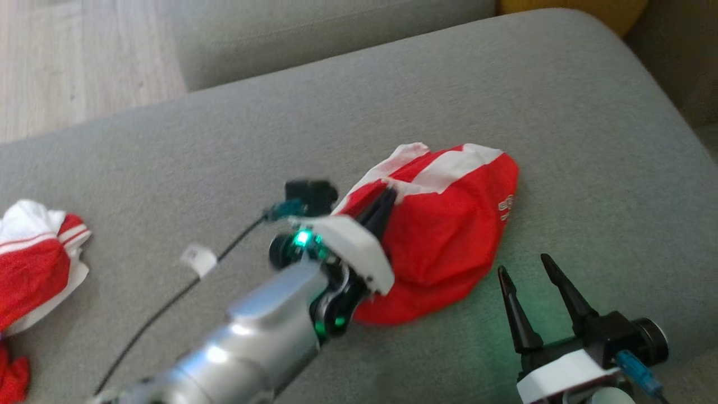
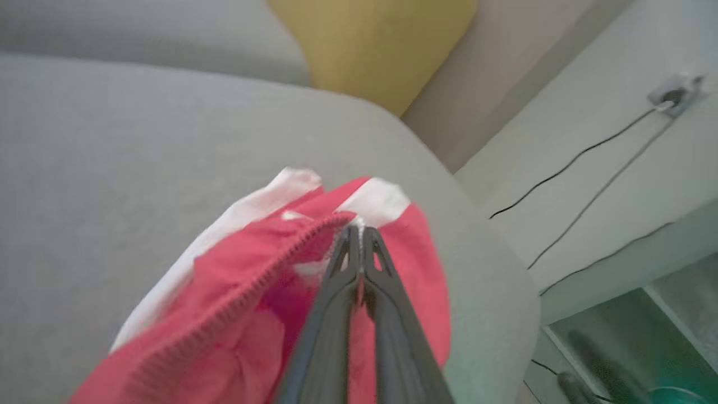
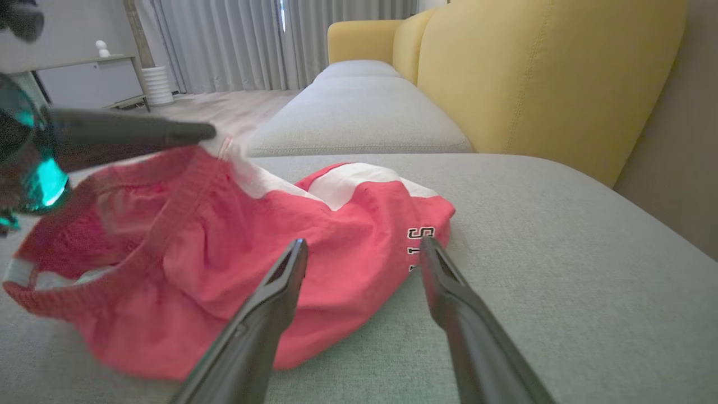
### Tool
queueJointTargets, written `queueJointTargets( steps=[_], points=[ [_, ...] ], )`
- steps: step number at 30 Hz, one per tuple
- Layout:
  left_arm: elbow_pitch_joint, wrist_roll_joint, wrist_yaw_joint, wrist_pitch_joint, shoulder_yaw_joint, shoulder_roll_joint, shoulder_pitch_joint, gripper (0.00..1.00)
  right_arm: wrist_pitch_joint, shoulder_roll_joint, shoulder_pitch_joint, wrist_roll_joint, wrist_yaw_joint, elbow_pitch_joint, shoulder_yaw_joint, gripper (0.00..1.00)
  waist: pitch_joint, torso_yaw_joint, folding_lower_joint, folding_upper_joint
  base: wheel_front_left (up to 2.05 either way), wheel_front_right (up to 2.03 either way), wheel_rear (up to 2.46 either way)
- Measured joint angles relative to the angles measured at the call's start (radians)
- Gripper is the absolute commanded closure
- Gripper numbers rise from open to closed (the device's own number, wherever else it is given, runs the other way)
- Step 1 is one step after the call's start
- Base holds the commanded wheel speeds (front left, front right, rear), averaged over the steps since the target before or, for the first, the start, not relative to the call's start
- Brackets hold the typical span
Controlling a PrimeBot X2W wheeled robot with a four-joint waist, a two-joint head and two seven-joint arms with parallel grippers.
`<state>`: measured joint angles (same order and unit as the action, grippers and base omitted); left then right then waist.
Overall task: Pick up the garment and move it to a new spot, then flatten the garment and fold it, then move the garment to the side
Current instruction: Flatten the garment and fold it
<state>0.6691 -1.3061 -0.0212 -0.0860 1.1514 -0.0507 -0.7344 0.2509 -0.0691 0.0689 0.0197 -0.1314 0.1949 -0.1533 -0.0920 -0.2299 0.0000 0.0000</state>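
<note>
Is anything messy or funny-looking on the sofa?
Yes. The red garment lies bunched in a crumpled heap on the grey cushion, not spread flat, with the left tool pinched shut on its edge by the white stripe. A second red and white cloth sits scrunched at the cushion's left side.

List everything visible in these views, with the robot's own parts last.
garment: one, red and white, bunched mid-seat
other clothing: one pile, red and white, seat's left edge
seat: one, grey, under the clothes
backrest: one, yellow, at the seat's far edge
floor: pale wood, beyond the seat
curtains: pale grey, far across the room
left gripper: shut on garment
right gripper: open, right of garment, not touching
</note>
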Motion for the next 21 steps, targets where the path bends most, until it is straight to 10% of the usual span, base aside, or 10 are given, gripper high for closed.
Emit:
queueJointTargets(
  steps=[13,21],
  points=[
    [-0.133,-0.031,0.111,0.025,-0.028,-0.014,-0.334,1.0,0.0,0.009,0.062,0.006,0.0,0.004,0.018,0.0,0.11,-0.052,-0.0002,0.0,0.0,0.0,0.0],
    [-0.285,-0.057,0.058,0.059,0.004,-0.256,-0.133,1.0,0.0,0.018,0.094,0.006,0.0,-0.015,0.052,0.0,0.119,0.043,-0.0001,0.0,0.0,0.0,0.0]
  ],
)
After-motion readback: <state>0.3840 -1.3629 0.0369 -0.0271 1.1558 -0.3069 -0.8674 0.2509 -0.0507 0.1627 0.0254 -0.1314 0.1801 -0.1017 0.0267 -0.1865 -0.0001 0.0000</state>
